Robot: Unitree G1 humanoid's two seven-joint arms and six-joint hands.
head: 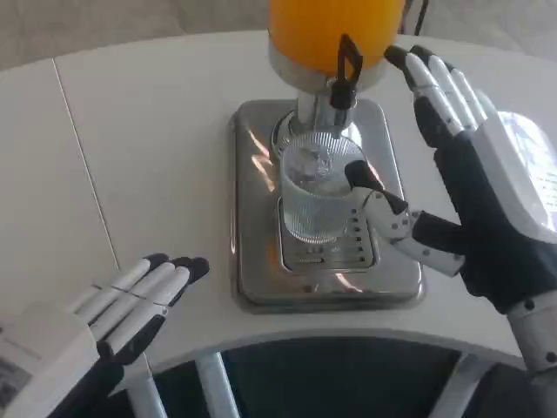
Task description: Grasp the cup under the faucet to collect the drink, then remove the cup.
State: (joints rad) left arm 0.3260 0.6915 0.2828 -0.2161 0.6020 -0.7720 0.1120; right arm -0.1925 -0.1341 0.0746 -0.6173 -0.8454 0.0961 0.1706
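Worktop (130, 131): white, rounded near edge, a thin seam running from far left toward the near left.
Dispenser (335, 35): far centre; orange drink fills its clear tank, which sits on a silver collar and column.
Faucet (345, 74): black lever tap with a metal spout at the dispenser's front, pointing down right above the cup mouth.
Drip tray (252, 209): polished steel, rectangular with rounded corners, lying on the worktop under the dispenser; a slotted grille shows in its near half.
Cup (318, 196): clear ribbed glass, upright on the drip tray grille, directly below the faucet; no orange drink is inside.
Right robot hand (461, 183): at the right of the cup, spread and grasping nothing; thumb tip overlaps the cup's right rim in view, though whether it touches it cannot be told, the other fingers stretch far toward the tank's right side, apart from the cup.
Left robot hand (122, 309): near left, above the worktop edge, fingers straight and side by side, released, holding nothing, well apart from the tray.
Writing: faint marks on the white backs of both hands, too blurred to read; no brand legible on dispenser or cup.
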